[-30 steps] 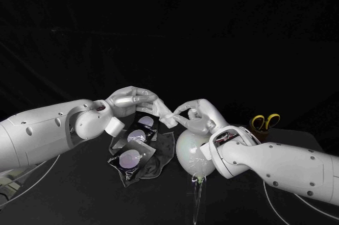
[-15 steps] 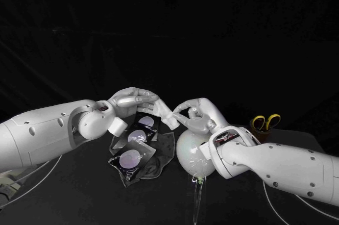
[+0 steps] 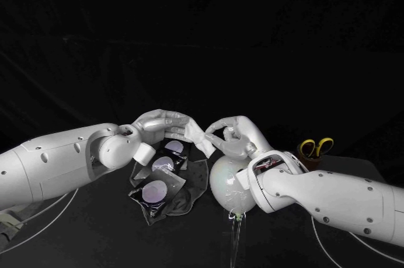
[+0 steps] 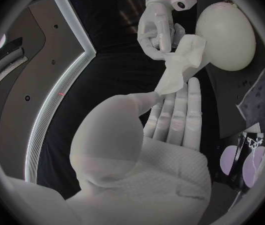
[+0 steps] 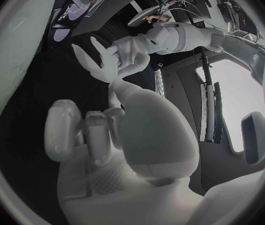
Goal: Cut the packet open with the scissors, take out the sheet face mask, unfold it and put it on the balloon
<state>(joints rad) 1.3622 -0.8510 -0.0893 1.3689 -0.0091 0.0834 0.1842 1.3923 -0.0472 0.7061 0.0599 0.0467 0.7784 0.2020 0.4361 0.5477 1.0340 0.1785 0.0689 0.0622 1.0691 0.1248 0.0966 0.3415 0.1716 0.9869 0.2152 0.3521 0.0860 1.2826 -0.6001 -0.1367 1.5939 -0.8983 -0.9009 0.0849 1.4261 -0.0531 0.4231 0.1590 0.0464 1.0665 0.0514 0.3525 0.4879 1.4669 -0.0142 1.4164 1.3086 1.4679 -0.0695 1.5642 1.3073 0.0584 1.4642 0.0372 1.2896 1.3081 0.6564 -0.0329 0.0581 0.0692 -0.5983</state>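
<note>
sheet face mask (image 3: 200, 141) is out of the packet: a folded white wad, held in the air between the two hands, just above the balloon (image 3: 226, 183). Not unfolded, not on the balloon.

left hand (image 3: 164, 125) pinches one end between thumb and fingertips. In the left wrist view, that end of the mask (image 4: 179, 67) sits right at the tips of its fingers (image 4: 182, 110). right hand (image 3: 234, 136) pinches the other end between the tips of thumb and forefinger. The hands are close together, almost touching.

packet (image 3: 164, 186) lies crumpled on the table (image 3: 110, 233) under the left wrist, just beside the balloon. scissors (image 3: 316, 146) stand handles-up behind the right forearm, well apart from the work.

My read is that the step in hand is unfolding. Risks from here:
- Both grips look to be on the whole wad, not on single layers. Pulling apart would then stretch or tear the sheet instead of opening it.
- The left pinch is shallow, at the very edge. A wet sheet could slip out and drop onto the packet or table.
- The right wrist sits just over the balloon, so a downward move could nudge it, and the balloon could roll off.
- The layers may cling together. Can't tell from here where the fold edges are.
</note>
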